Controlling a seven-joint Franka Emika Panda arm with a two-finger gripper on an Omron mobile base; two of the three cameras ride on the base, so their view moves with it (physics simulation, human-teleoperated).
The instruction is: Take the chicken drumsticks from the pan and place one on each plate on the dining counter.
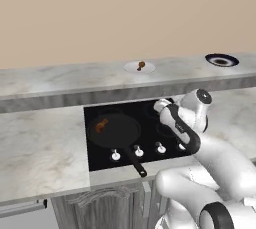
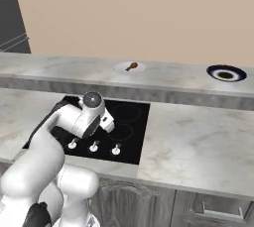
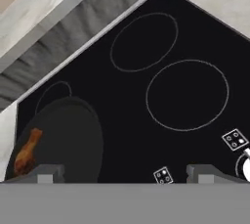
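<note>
The black pan (image 1: pixel 116 131) sits on the left of the hob with one orange-brown chicken drumstick (image 1: pixel 101 125) inside. The second chicken drumstick (image 1: pixel 141 65) lies on the whitish plate (image 1: pixel 134 68) on the dining counter (image 1: pixel 60 80). Further right on the ledge stands the navy-rimmed plate (image 1: pixel 222 60), with nothing on it. My gripper (image 3: pixel 124 175) hangs open over the hob, to the right of the pan (image 3: pixel 63 140), holding nothing. In the hand view the drumstick (image 3: pixel 27 152) lies at the lower left. In the right base view my arm hides the pan, beyond it are the whitish plate (image 2: pixel 124 68) and the navy plate (image 2: pixel 225 73).
The black glass hob (image 1: pixel 150 128) has white knobs (image 1: pixel 138 151) along its front edge, and the pan handle (image 1: pixel 135 161) points toward me. The lower marble worktop (image 2: pixel 198 141) runs on both sides of the hob. A beige wall stands behind the ledge.
</note>
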